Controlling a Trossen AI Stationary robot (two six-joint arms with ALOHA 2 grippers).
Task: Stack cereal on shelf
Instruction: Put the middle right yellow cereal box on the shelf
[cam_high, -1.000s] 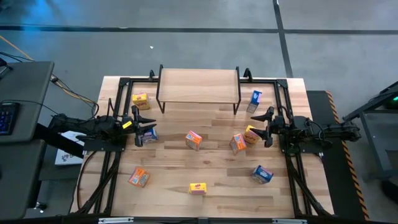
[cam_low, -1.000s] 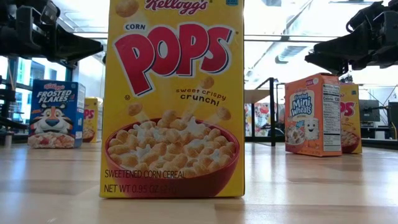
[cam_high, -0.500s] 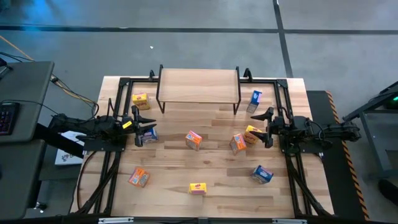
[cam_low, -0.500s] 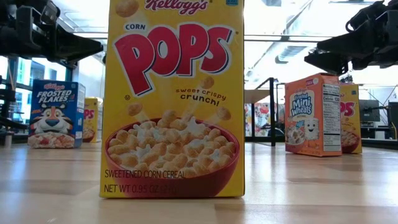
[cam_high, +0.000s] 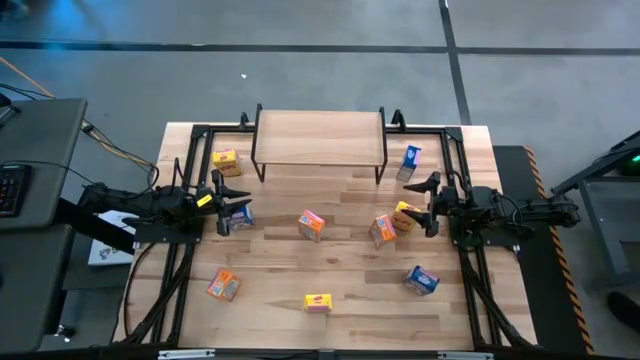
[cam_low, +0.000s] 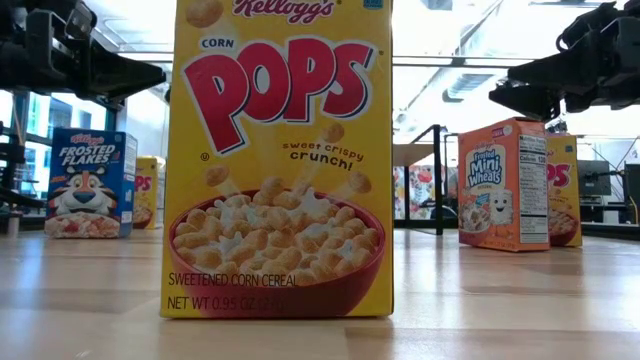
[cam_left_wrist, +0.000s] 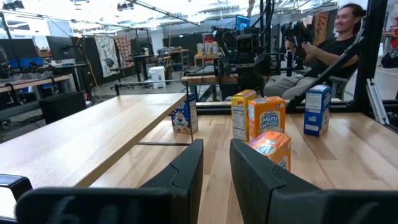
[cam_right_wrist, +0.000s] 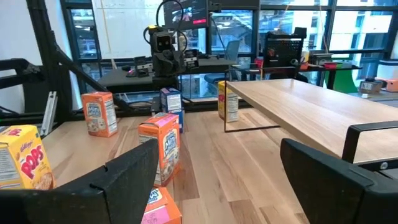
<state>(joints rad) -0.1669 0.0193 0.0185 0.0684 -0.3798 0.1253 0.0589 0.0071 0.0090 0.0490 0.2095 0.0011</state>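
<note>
nearest the worktop's (cam_high: 330, 325) front edge stands a yellow box (cam_high: 318, 303), orange box (cam_high: 223, 286) and blue box (cam_high: 421, 280) flanking. mid-worktop, left tool (cam_high: 236, 201) slightly open and empty; right tool (cam_high: 426, 205) wide open just beside a yellow and orange box (cam_high: 404, 217). shelf (cam_high: 318, 136) at rear, bare.

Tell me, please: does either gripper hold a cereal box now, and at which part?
Nothing is held. The left gripper is slightly open with nothing between its fingers; the right gripper is open and empty, above the table.
</note>
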